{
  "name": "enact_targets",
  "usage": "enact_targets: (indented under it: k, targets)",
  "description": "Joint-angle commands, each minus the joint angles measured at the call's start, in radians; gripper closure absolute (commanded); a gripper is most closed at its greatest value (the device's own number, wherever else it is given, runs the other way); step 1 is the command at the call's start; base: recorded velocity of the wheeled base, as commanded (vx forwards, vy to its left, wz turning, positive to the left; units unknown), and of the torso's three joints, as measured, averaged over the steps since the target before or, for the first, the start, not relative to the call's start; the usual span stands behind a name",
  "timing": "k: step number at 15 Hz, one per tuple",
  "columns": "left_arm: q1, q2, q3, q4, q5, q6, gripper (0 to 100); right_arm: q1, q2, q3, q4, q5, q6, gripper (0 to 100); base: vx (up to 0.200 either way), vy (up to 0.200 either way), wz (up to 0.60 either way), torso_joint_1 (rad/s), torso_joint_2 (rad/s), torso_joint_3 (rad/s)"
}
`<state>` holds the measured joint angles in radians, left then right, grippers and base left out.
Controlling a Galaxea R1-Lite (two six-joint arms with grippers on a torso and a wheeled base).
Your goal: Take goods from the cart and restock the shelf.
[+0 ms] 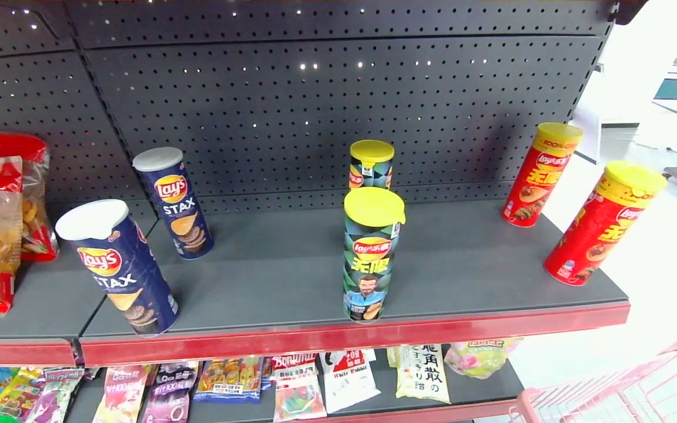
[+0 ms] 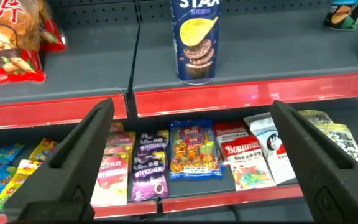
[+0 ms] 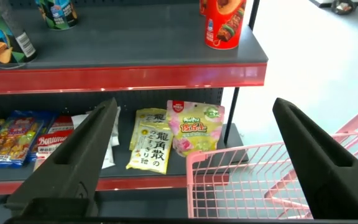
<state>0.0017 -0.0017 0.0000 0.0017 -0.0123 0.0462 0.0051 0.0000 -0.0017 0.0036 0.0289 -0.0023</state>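
On the shelf (image 1: 291, 258) stand six chip cans (image 1: 372, 252). The left end effector (image 2: 191, 104) and right end effector (image 3: 194, 102) gape wide, empty.

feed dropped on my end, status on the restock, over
Left gripper jaws open, nothing held. Right gripper jaws open, nothing held, pink cart just ahead. Six chip cans standing on shelf. Path to cart looks clear.

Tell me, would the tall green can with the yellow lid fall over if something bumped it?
Probably yes: the green can is tall and narrow, so a bump up high could tip it. It stands near the front edge of the shelf, so it might fall off.
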Motion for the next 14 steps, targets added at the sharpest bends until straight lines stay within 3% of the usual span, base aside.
enact_targets:
  k: [1,14]
  targets:
    - [0.000,0.002,0.000,0.000,0.000,0.000,0,-0.001,0.002,0.000,-0.001,0.000,-0.001,0,0.000,0.000,0.00,0.000,0.00,0.000]
    - [0.000,0.002,0.000,0.000,0.000,0.000,0,-0.004,0.002,-0.001,-0.001,-0.009,-0.004,0,0.000,0.000,0.00,0.000,0.00,0.000]
